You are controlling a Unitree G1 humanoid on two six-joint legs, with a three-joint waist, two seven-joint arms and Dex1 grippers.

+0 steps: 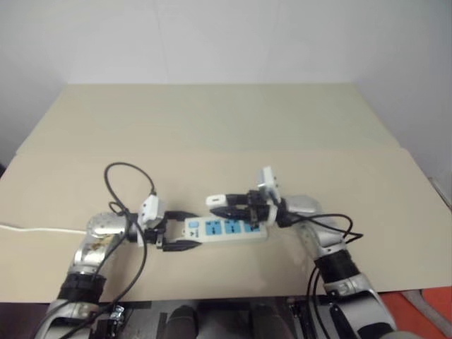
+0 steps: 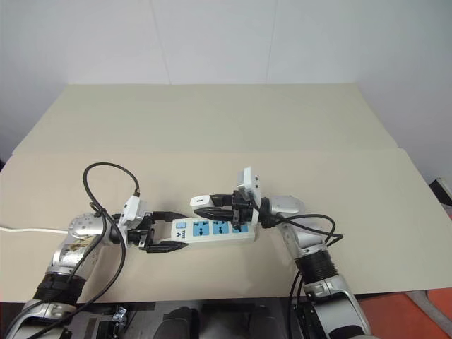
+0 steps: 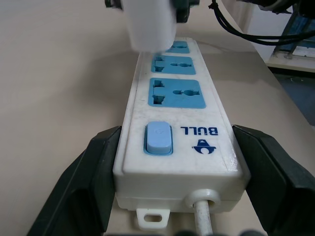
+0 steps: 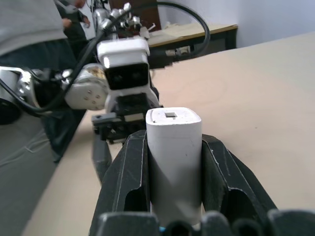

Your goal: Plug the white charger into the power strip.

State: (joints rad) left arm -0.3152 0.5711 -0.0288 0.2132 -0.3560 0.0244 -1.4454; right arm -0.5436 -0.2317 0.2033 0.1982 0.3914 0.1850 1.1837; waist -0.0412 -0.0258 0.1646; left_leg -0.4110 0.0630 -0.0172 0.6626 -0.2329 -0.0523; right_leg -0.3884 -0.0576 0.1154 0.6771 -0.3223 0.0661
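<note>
Jaws of left gripper [image 1: 176, 232] clamp power strip [image 1: 224, 229]; right gripper [image 1: 227, 206] jaws clamp white charger [image 1: 215, 200] above it.

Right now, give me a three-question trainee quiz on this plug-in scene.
1. True or false: the white charger is already seated in a socket of the power strip.
2. Which gripper clamps the switch end of the strip? A) left gripper B) right gripper C) neither
3. Fill in: the switch and the sockets on the strip are coloured ____.

Key: 1. False; the right gripper's jaws hold the charger just above the sockets. 2. A; its jaws press the strip's two sides near the cord. 3. Blue.
</note>
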